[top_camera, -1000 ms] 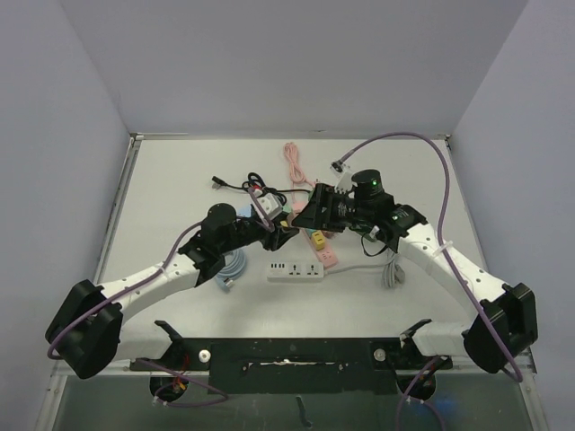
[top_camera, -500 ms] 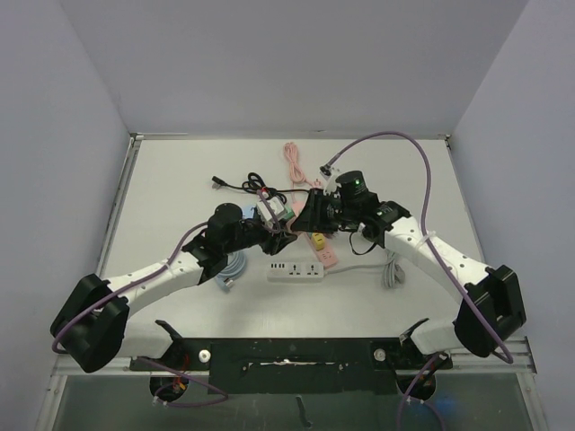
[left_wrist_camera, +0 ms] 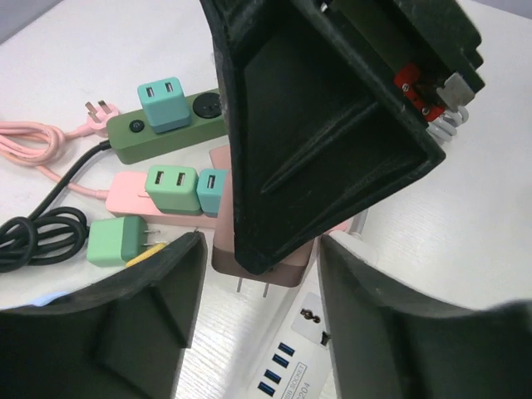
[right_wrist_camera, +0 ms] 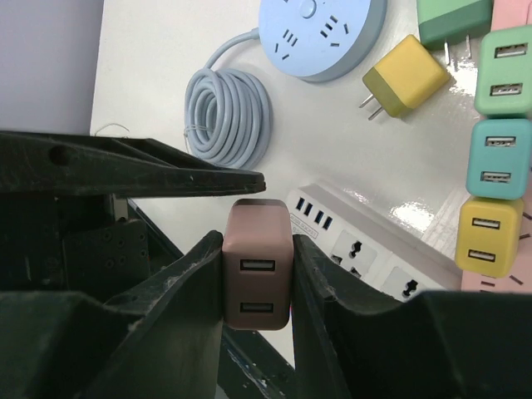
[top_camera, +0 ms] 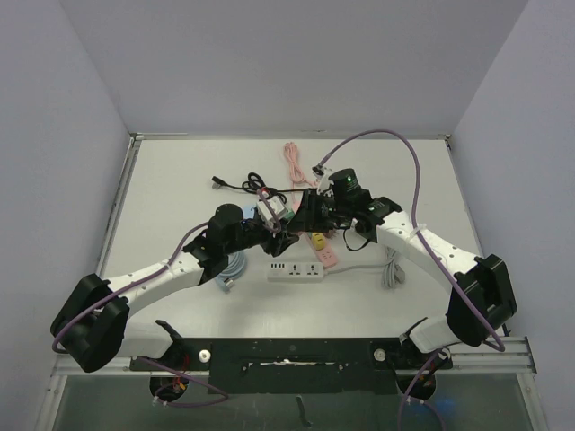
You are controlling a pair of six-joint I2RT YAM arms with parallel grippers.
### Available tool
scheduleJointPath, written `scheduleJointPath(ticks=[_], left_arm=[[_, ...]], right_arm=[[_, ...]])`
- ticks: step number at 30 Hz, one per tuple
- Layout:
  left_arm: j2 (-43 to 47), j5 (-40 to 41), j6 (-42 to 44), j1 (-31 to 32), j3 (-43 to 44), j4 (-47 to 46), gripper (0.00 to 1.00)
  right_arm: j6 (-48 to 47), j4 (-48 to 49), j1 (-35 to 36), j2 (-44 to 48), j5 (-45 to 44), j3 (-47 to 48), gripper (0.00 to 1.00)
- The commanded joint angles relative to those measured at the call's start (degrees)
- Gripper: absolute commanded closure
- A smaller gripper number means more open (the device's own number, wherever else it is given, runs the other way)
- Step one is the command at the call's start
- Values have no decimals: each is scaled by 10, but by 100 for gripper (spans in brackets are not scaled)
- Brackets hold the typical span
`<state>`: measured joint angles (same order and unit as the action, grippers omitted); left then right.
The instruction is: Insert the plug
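Note:
My right gripper (right_wrist_camera: 258, 248) is shut on a mauve two-port USB charger plug (right_wrist_camera: 258, 274), its prongs pointing down above the table. In the left wrist view the plug's lower end (left_wrist_camera: 264, 268) and prongs show under the right gripper's black finger (left_wrist_camera: 316, 125). My left gripper (left_wrist_camera: 259, 287) is open, with its fingers on either side of the plug and apart from it. The white power strip (top_camera: 295, 268) lies just below, also seen in the left wrist view (left_wrist_camera: 303, 353) and the right wrist view (right_wrist_camera: 374, 249). Both grippers meet at the table's middle (top_camera: 289, 224).
A green strip (left_wrist_camera: 166, 137) with a teal charger and a pink strip (left_wrist_camera: 125, 189) with several chargers lie beyond. A loose green charger (left_wrist_camera: 116, 241), a yellow charger (right_wrist_camera: 407, 83), a round blue strip (right_wrist_camera: 320, 33) with coiled cable (right_wrist_camera: 229, 112), and black cable (top_camera: 243, 186) lie around.
My right gripper has moved left and closer to my left gripper, so the two now meet above the strips. The left arm has shifted slightly.

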<state>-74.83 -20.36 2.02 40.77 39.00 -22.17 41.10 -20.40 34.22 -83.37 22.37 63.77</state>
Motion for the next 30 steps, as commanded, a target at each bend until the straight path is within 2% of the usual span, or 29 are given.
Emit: scheduleJointPath(ticks=[1,5,11,15,19,21,24,26,30], left_arm=[[21,29,-44,3,21,-79,29],[31,70,-92,3,32,-79,26],[97,193,-214,3,-17,-56,29],[164,247,-273,3,-54,4,30],[216,279,-291,2,-40,128,30],[235,283,-289,2,-19,184,29],[263,282,-278,2,11,264,29],[281,281,-267,2,16,299,29],[310,280,-264,2,11,336,27]], right_arm=[[-66,2,-12,-4,-7,34,92],[-163,-5,-62,-12,10,56,96],[-323,16,-179,4,131,45,97],[-419,-7,-258,0,226,43,97],[-527,-38,-272,-2,166,54,100],[-574,-37,-276,-12,168,58,100],[-641,-85,-283,-57,179,96,100],[-676,-138,-292,-94,171,131,100],[-689,-144,-302,-142,159,156,100]])
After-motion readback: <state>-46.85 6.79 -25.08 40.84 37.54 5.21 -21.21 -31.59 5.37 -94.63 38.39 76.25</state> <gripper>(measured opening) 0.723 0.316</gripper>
